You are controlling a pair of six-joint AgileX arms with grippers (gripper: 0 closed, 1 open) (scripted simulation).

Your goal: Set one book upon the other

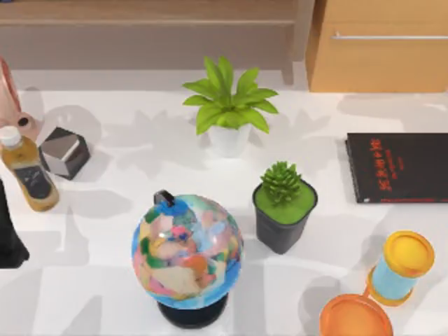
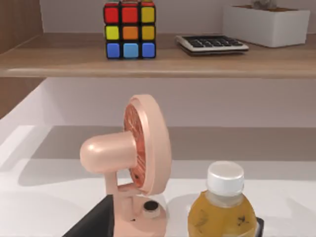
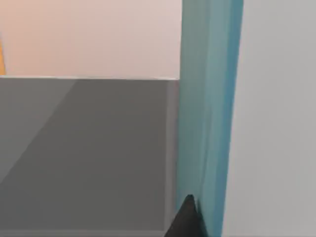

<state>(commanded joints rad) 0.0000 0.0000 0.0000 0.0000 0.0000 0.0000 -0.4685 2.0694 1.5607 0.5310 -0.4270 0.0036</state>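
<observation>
The other book (image 1: 397, 167), thin and black with red lettering, lies flat at the table's right edge in the top view. The one book (image 3: 210, 113), teal-blue, stands as an upright band close in front of the right wrist camera. A dark fingertip (image 3: 187, 219) of my right gripper presses against its cover, with the opposite finger hidden behind the book. My left arm (image 1: 8, 241) is parked at the table's left edge, its gripper (image 2: 177, 231) open and facing a pink fan (image 2: 140, 153) and a bottle (image 2: 222, 207).
A globe (image 1: 187, 253) stands front centre. A black-potted succulent (image 1: 283, 206) and a white-potted leafy plant (image 1: 229, 108) stand in the middle. An orange-and-yellow sand timer (image 1: 399, 269) and an orange disc (image 1: 355, 316) are front right. A grey cube (image 1: 64, 152) and the bottle (image 1: 29, 175) are at left.
</observation>
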